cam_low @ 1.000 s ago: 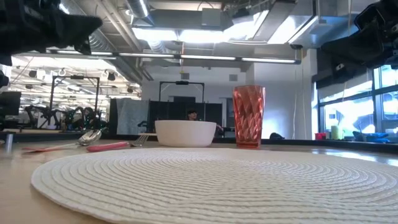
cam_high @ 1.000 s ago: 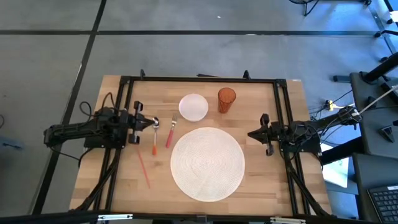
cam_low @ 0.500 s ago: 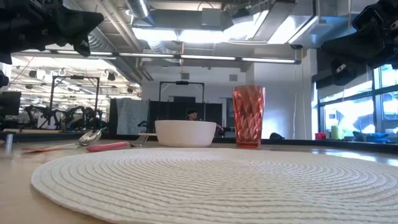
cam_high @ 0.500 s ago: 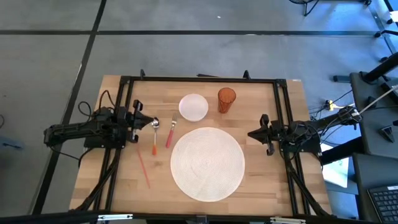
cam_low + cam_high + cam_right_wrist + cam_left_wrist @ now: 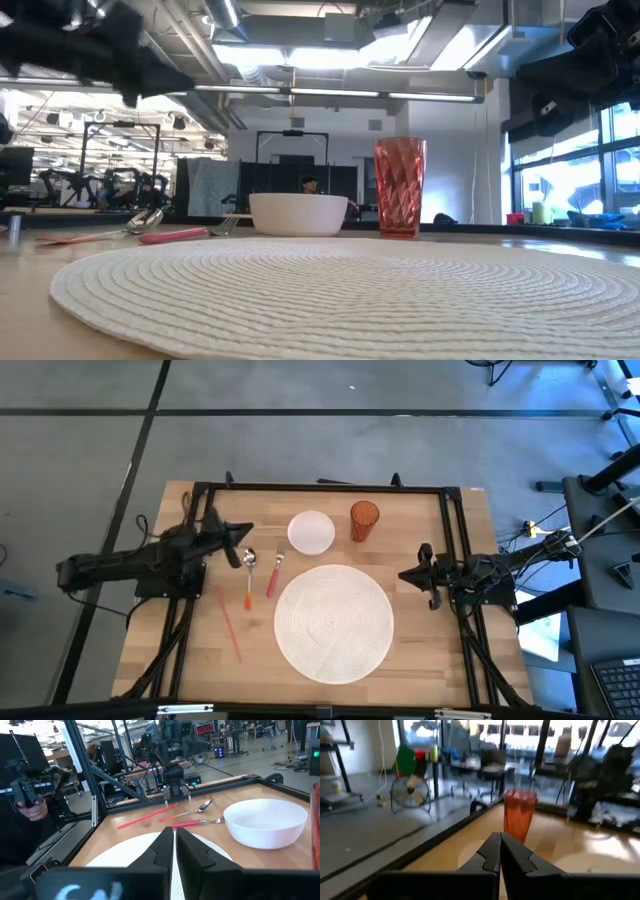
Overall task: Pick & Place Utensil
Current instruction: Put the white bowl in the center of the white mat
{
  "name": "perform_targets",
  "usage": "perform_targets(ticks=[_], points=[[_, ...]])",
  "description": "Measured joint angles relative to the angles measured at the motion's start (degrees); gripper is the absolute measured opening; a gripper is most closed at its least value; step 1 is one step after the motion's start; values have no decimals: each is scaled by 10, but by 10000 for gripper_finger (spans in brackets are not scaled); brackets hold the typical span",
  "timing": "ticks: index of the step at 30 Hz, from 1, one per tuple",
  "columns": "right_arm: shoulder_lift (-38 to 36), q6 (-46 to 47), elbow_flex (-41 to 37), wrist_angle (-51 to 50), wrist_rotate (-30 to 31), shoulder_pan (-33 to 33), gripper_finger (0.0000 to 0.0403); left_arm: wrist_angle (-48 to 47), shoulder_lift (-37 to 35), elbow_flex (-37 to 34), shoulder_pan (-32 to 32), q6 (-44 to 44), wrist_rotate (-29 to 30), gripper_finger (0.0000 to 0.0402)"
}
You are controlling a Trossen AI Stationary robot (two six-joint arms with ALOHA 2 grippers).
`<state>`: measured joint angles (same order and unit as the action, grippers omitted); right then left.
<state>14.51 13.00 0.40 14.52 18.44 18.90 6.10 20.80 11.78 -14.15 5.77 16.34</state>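
Note:
A spoon (image 5: 250, 576) with an orange handle and a fork (image 5: 273, 573) with a pink handle lie flat on the wood table, side by side, left of the round white placemat (image 5: 333, 622). My left gripper (image 5: 244, 536) hangs shut above the table just beyond the spoon's head, touching nothing; in its wrist view the left gripper (image 5: 499, 844) points toward the orange cup (image 5: 520, 815). My right gripper (image 5: 403, 575) waits shut at the table's right edge. In the right wrist view the right gripper (image 5: 174, 836) faces the fork (image 5: 196, 822) and spoon (image 5: 194, 810).
A white bowl (image 5: 311, 531) and the orange cup (image 5: 364, 520) stand at the far side, beyond the placemat. A thin red stick (image 5: 230, 625) lies near the left rail. A black frame (image 5: 320, 488) borders the table. A person's hand (image 5: 31, 806) shows beyond the table's near side.
My left gripper has swung toward the far edge and the bowl, turning so it points toward the cup. The spoon, fork and right arm have stayed where they were.

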Motion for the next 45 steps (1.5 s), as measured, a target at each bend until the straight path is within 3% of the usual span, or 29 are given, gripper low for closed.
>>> perform_targets(ticks=[4,7,12,15,19,22,25,30,38,45], points=[[0,1,0,2,0,0,22,-78,166,116,-30,-34,-52,2],[0,3,0,8,0,0,22,-135,307,212,-58,-82,-148,2],[0,3,0,12,0,0,22,-146,506,329,-78,-207,-296,2],[0,2,0,17,0,0,22,-167,598,382,-77,-279,-294,2],[0,-18,0,45,0,0,22,-181,688,442,-77,-280,-225,2],[0,-16,0,42,0,0,22,-249,725,497,-77,-271,-188,4],[0,-16,0,9,0,0,22,-333,749,551,-76,-272,-187,18],[0,-12,0,-40,0,0,22,-421,783,602,-53,-275,-193,74],[0,-12,0,-37,0,0,22,-466,794,610,2,-285,-174,182],[0,-14,0,-36,0,0,22,-443,794,610,27,-269,-136,219]])
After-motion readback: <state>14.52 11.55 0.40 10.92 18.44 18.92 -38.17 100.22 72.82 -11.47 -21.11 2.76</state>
